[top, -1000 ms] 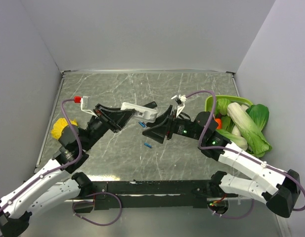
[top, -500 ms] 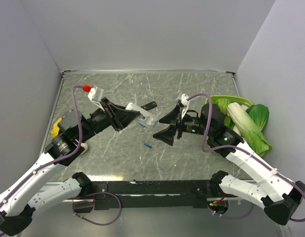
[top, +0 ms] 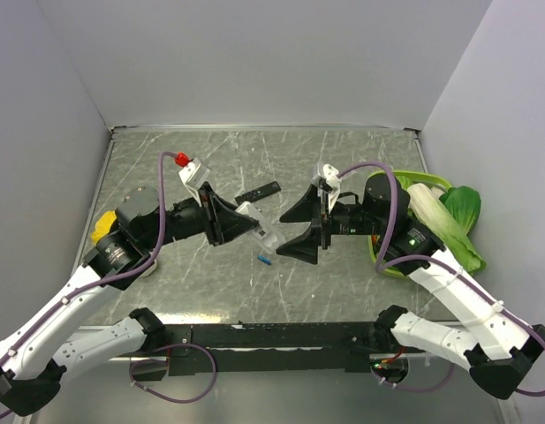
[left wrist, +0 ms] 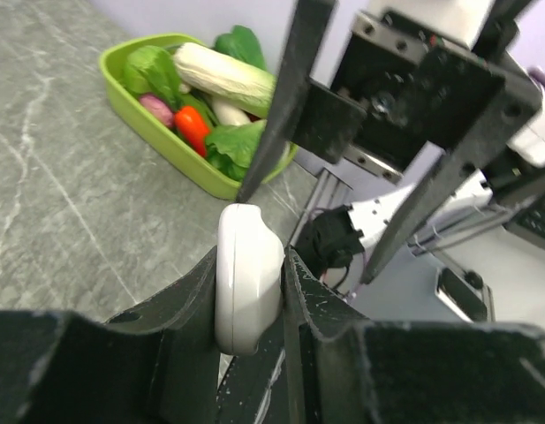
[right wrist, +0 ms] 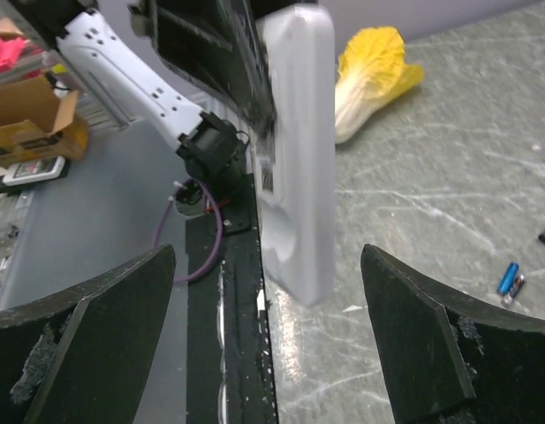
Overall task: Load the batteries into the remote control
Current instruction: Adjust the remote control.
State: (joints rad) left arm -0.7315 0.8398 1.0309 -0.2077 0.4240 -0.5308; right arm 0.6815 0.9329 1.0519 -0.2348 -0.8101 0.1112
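While the left gripper [top: 246, 225] is clamping the white remote control [left wrist: 248, 291] edge-on between its fingers, clear of the table [top: 360, 159], the right gripper [top: 283, 235] is hanging spread wide just beside the remote's free end. One blue battery [top: 265, 260] is lying on the table beneath them, with the black remote [top: 257, 192] lying farther back.

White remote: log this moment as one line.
left gripper: shut on white remote | right gripper: open | batteries: on table
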